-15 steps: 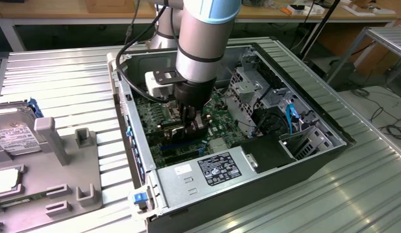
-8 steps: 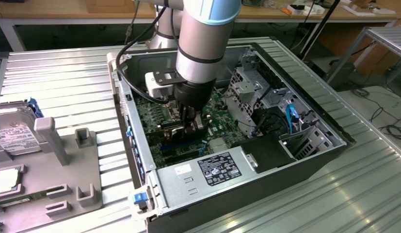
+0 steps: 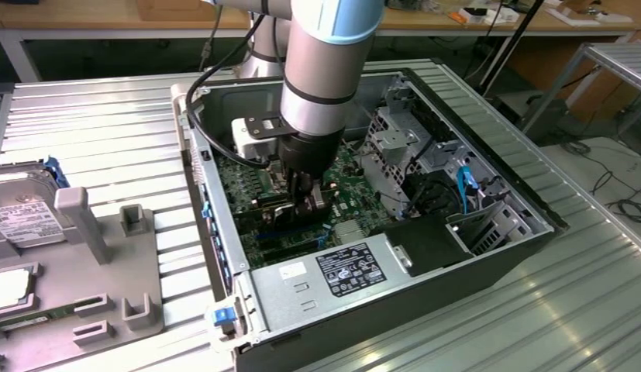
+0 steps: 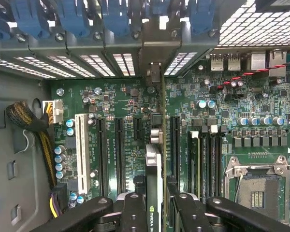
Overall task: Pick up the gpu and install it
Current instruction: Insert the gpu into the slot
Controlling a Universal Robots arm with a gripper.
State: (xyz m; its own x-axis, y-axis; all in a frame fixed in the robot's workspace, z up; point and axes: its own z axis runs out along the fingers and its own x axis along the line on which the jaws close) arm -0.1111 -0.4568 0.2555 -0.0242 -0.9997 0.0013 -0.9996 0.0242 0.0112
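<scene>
The end effector (image 4: 156, 205) is clamped on the gpu (image 4: 154, 159), which stands edge-down over the motherboard (image 4: 232, 111), seemingly at a slot. Light, stiff and fragile, the card is best held by its top edge, clear of components.

- The open computer case (image 3: 403, 256) is the landmark: its top side is uncovered, and the arm (image 3: 320, 77) reaches down through it.
- Inside the case, the claw (image 3: 304, 203) closed on the gpu (image 4: 153, 193) fills the middle over the motherboard (image 4: 261, 140).
- Toward the exterior view's right, the drive cage (image 3: 403, 147) and cables (image 3: 463, 186) crowd the interior.
- Left of the case, the grey fixture (image 3: 103, 256) stands on the counter (image 3: 589, 310).
</scene>
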